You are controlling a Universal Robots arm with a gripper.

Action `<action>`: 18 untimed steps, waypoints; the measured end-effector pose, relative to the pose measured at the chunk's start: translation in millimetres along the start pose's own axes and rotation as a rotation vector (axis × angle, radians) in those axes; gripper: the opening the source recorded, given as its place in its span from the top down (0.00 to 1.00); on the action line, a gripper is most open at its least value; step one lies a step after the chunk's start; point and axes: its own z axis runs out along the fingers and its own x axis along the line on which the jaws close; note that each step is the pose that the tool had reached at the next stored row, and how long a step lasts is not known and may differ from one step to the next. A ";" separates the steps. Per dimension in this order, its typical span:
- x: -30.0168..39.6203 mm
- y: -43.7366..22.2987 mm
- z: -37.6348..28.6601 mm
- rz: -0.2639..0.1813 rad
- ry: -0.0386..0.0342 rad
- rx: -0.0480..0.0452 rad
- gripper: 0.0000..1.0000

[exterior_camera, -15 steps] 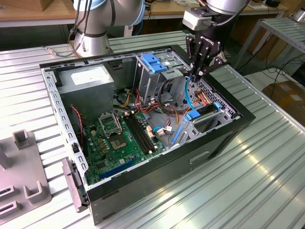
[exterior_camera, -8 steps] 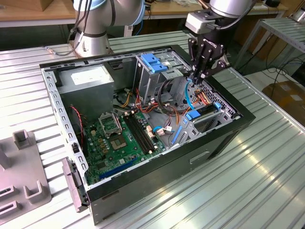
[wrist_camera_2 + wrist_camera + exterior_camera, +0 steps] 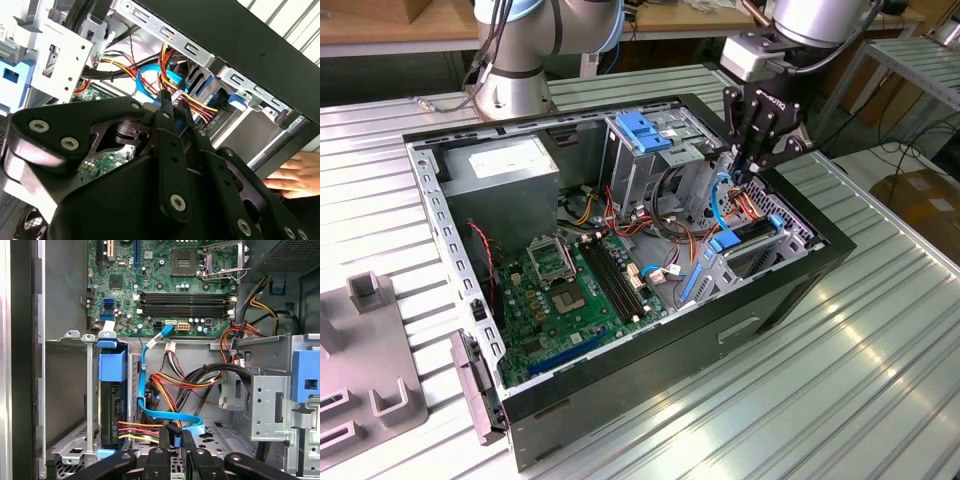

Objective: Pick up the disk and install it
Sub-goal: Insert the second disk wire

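Note:
The disk [image 3: 112,407], black with blue rails and a blue end tab, stands on edge in the drive bay at the open computer case's front corner. In the exterior view the disk [image 3: 745,235] sits midway up on the exterior view's right. My gripper [image 3: 175,436] hangs just beside it inside the case, shut on the plug end of the thin blue cable [image 3: 145,365]. That cable loops from the motherboard [image 3: 165,285] down to the fingertips. In the exterior view the gripper [image 3: 737,176] reaches down by the grey cage. The second wrist view has the fingers [image 3: 165,112] tight together at the blue cable [image 3: 150,85].
The tall grey cage with its light-blue latch [image 3: 642,130] stands close beside the gripper. Red, yellow and black wire bundles [image 3: 175,382] crowd the space under it. A person's hand [image 3: 297,175] rests on the case's outer wall. A grey fixture [image 3: 370,370] lies on the exterior view's left.

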 end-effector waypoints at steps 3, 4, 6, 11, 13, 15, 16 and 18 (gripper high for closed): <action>1.3 -0.1 -4.1 0.000 -0.0004 -0.0009 0.79; 1.9 -0.1 -5.9 0.000 -0.0006 -0.0014 0.79; 3.2 -0.2 -6.9 0.000 -0.0006 -0.0019 0.79; 17.0 -0.3 -6.5 0.000 -0.0043 -0.0022 0.78; 19.4 -0.3 -6.4 0.000 -0.0061 -0.0022 0.71; 21.7 -0.4 -6.4 0.000 -0.0104 -0.0022 0.71; 22.7 -0.4 -6.3 0.000 -0.0155 -0.0022 0.71; 25.8 -0.4 -6.1 0.001 -0.0386 -0.0023 0.71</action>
